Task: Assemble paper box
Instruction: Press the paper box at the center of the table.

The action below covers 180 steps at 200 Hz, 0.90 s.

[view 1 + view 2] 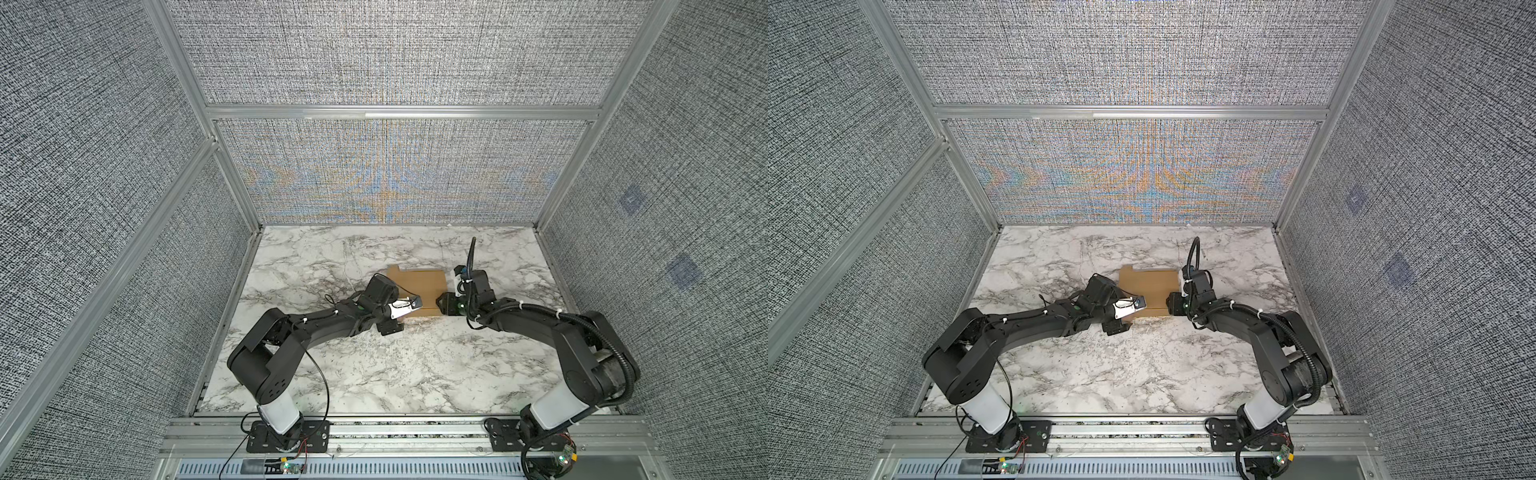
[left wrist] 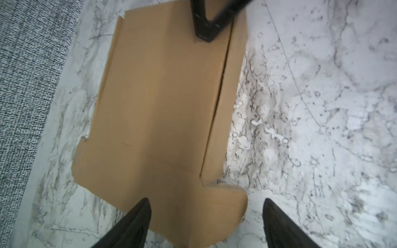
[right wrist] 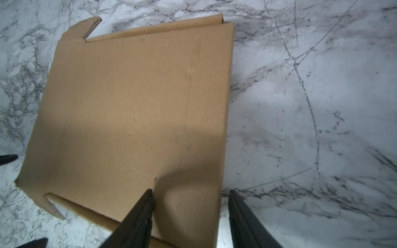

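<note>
Two pairs stand apart, gripping nothing: left fingers (image 2: 137, 225) at seven o'clock of the flat paper box (image 1: 419, 286), right fingers (image 3: 137, 221) at four, bench (image 1: 374, 365) beneath.

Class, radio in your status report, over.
Left tool open over a corner tab. Right tool open, straddling the opposite edge. Tan-brown die-cut cardboard sheet flat on white marble tabletop. Nothing in the way.

flat tan paper box (image 1: 1148, 286) lies on the marble table (image 1: 1142, 374), toward the back. left gripper (image 1: 1130, 319) at its near left corner, right gripper (image 1: 1172, 302) at its right edge. grey woven walls (image 1: 1142, 166) around.
</note>
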Available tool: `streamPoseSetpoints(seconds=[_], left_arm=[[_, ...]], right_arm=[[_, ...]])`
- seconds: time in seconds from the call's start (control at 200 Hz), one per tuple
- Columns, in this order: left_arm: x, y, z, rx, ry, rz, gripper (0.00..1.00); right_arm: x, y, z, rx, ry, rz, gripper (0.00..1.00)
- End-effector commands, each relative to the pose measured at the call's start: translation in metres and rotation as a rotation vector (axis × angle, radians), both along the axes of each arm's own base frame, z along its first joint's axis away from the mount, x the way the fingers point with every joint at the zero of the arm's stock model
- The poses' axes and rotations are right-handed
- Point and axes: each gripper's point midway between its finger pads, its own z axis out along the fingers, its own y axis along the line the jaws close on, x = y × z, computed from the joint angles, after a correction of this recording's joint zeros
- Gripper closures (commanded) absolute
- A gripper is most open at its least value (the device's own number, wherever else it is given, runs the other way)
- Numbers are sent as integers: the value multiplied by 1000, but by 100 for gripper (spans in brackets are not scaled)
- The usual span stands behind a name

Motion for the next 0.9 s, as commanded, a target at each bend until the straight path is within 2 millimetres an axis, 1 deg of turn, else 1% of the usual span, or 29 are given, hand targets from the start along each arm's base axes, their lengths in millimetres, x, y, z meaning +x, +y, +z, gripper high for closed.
streamPoseSetpoints(seconds=[0.0, 0.075, 0.14, 0.25, 0.33, 0.42, 0.445, 0.505, 0.56, 0.605, 0.62, 0.64, 0.735, 0.895], left_arm=[[-2, 1, -6, 37, -18, -44, 21], [1, 2, -8, 46, -34, -35, 22], [4, 2, -6, 48, -49, -27, 27], [11, 3, -7, 52, -58, 4, 30], [14, 4, -8, 63, -60, 21, 35], [18, 7, -9, 82, -76, 35, 37], [18, 8, -9, 84, -79, 39, 39], [21, 10, -9, 96, -89, 48, 40], [21, 10, -9, 106, -94, 41, 47], [21, 11, -9, 114, -99, 37, 49], [21, 11, -9, 116, -101, 36, 52], [22, 11, -8, 121, -106, 33, 53], [25, 14, -8, 143, -131, 31, 54], [34, 16, -8, 165, -162, 58, 54]], right_arm=[[-30, -21, -32, -112, 147, -12, 44], [-30, -21, -32, -114, 149, -12, 44], [-31, -22, -33, -115, 149, -13, 44], [-32, -22, -34, -116, 153, -12, 45], [-32, -23, -34, -119, 151, -12, 45], [-32, -23, -33, -118, 147, -11, 45], [-32, -22, -33, -118, 146, -11, 45], [-32, -22, -33, -116, 147, -11, 45], [-32, -22, -33, -117, 147, -10, 45], [-32, -22, -33, -117, 146, -11, 45], [-32, -22, -34, -118, 149, -10, 45], [-32, -22, -34, -119, 149, -10, 45], [-34, -23, -36, -122, 154, -9, 45], [-32, -23, -34, -121, 148, -6, 45]])
